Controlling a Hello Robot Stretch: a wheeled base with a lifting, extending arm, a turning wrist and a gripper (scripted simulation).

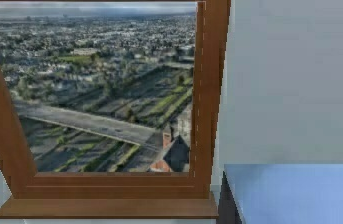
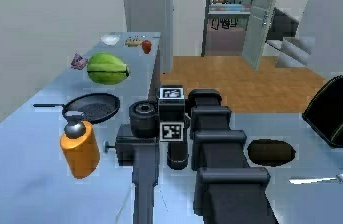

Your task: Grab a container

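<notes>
An orange container with a grey knobbed lid [image 2: 79, 150] stands on the grey-blue counter [image 2: 39, 130] in the arm side view's left half. The dark arm rises from the bottom edge, with two white marked squares [image 2: 172, 112] at its far end. Left of them is the gripper [image 2: 119, 150], close by the orange container's right side. The container stands on the counter with a gap between it and the gripper; I cannot tell whether the gripper holds anything.
A black frying pan [image 2: 89, 105] lies behind the container, with a green vegetable [image 2: 107, 68] and small items [image 2: 139, 43] farther out. A black bag, a dark round dish [image 2: 271, 152], a spoon [image 2: 324, 180]. Ahead, a wooden-framed window [image 1: 211, 100] above a counter corner [image 1: 289, 190].
</notes>
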